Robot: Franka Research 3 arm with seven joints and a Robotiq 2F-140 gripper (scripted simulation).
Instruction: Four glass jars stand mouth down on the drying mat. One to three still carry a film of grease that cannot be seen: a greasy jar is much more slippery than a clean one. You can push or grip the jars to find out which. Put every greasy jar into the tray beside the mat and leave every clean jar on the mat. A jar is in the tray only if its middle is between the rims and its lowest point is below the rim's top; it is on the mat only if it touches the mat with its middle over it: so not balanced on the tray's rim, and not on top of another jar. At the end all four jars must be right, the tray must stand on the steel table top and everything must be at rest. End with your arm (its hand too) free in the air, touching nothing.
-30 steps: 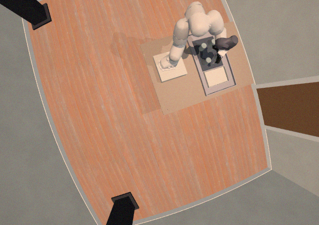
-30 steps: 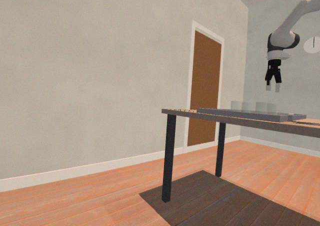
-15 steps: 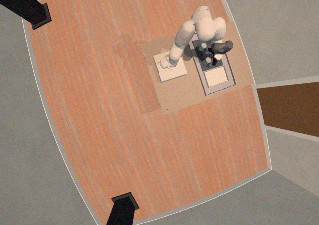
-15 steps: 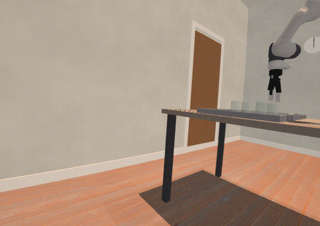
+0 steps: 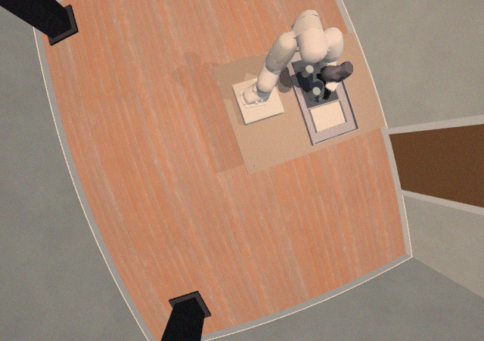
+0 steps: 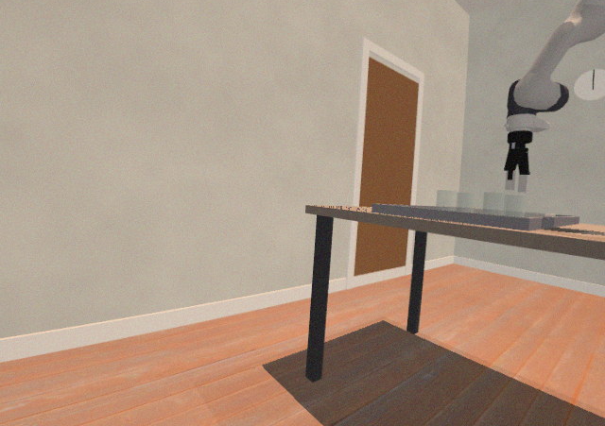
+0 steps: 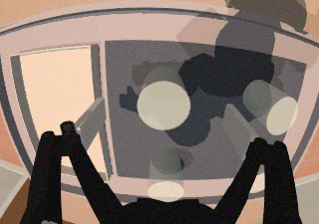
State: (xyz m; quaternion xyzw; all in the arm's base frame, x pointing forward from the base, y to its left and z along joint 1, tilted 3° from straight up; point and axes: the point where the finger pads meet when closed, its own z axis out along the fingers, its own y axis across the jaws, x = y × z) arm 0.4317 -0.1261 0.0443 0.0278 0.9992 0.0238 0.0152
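Four pale glass jars stand on the grey drying mat; the side view shows them in a row. My gripper is open and empty, with its fingertips just above the rightmost jar. One jar lies straight below it near the mat's near edge, a second further in, and a third to the right. The fourth jar is hidden in the wrist view. The cream-floored tray lies left of the mat.
From above, the tray sits beside the mat inside one grey frame on the table. The arm's base plate stands to the left of it. The arm covers part of the mat. The table edge is near the frame.
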